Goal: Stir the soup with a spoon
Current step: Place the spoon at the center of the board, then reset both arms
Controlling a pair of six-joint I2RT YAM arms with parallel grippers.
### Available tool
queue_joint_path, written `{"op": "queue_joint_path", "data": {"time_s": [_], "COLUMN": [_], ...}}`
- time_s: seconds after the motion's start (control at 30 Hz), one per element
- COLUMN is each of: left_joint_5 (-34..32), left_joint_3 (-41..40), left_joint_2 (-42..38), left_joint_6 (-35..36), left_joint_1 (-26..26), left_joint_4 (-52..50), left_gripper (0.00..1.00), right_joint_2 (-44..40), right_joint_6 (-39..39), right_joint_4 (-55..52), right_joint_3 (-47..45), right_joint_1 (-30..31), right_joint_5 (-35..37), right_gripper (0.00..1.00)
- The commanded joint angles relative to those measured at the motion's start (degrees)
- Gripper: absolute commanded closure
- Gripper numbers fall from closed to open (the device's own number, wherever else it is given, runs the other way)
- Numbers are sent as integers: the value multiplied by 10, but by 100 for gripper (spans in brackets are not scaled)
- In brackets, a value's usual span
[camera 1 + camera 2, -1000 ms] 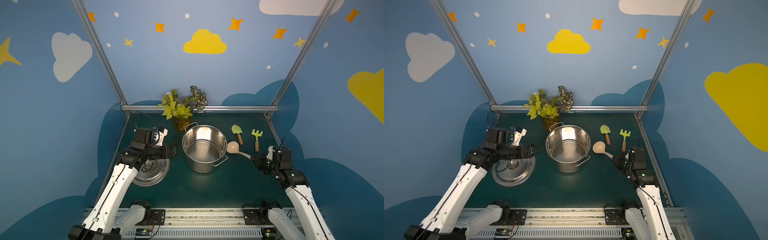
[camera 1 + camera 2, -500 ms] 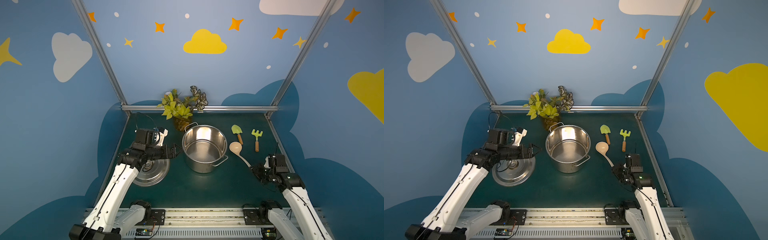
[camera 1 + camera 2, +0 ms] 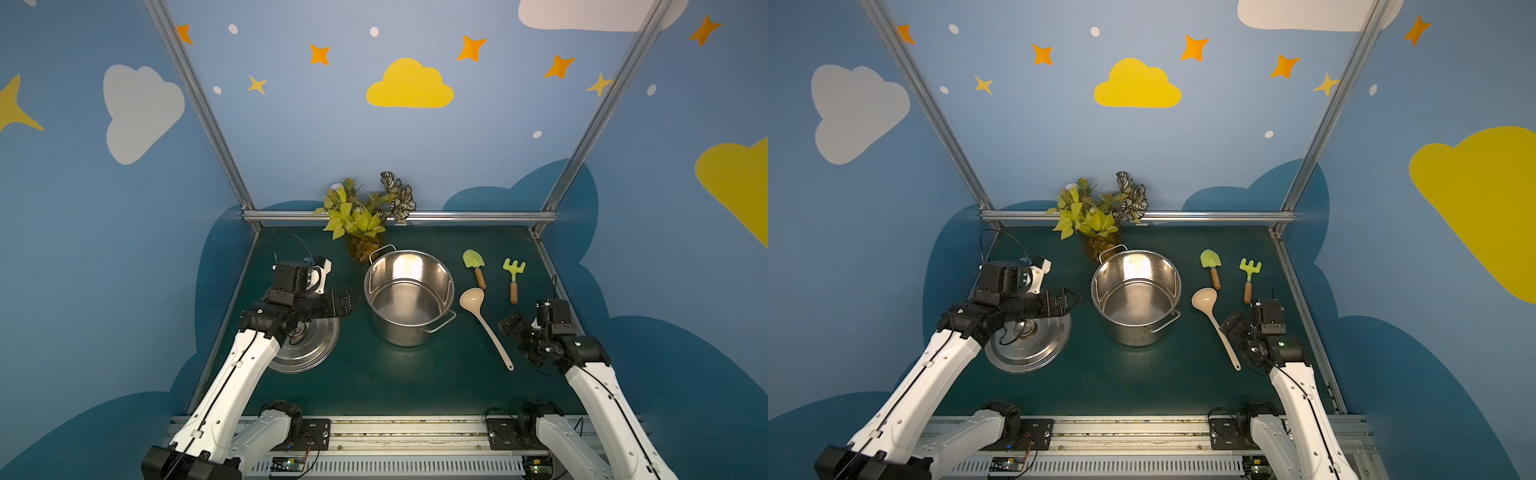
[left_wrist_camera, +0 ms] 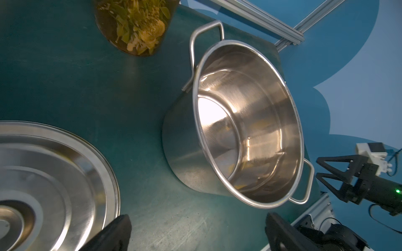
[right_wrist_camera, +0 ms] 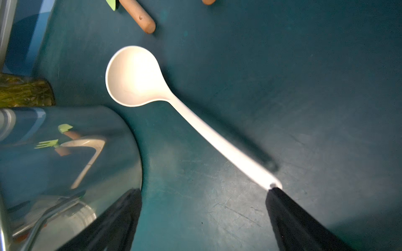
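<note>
My right hand (image 5: 202,193) had just sprung apart, releasing the long cream-beige plastic ladle (image 3: 490,332), which was still settling onto the dark green table (image 3: 374,382) just beside the big shiny steel pot (image 3: 405,332). My left hand (image 3: 351,299) gaped empty too; stirring, I judged, was over.

Overhead light is falling evenly in both top views. Walls are reading bright and the bench (image 3: 374,386) is reading darker. Glare is flaring on the far inner wall of the pot (image 3: 409,266), and a soft shadow is pooling at its near foot. The frame posts (image 3: 198,104) are leaning outward with wide-angle bending. In the right wrist view the spoon (image 5: 134,76) bowl is blowing out near white, its handle end is smearing, and its shadow is lying just beside it. The right fingers (image 5: 300,221) are showing as black, unfocused silhouettes. In the left wrist view the lid (image 4: 54,173) is looking soft.
</note>
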Motion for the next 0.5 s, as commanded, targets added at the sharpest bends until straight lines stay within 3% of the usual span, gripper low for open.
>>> {"op": "queue_joint_path", "data": {"time_s": [0.0,0.2,0.37,0.47], "left_joint_5": [-71,-171,-272,-287], "left_joint_3": [-34,-118,-210,-262], "left_joint_2": [-35,-84,-80,-57], "left_joint_6": [7,15,57,85], "left_joint_1": [5,10,21,39], "left_joint_4": [59,159,289,394], "left_gripper": [0,0,0,0], "right_joint_2": [-1,-22,-46,-33], "right_joint_6": [-12,-53,-163,-238], "right_joint_4": [5,63,250,399], "right_joint_3": [14,-14,-91,-147], "right_joint_1": [0,0,5,18], "right_joint_5": [67,165,251,305], "right_gripper": [4,4,4,4]}}
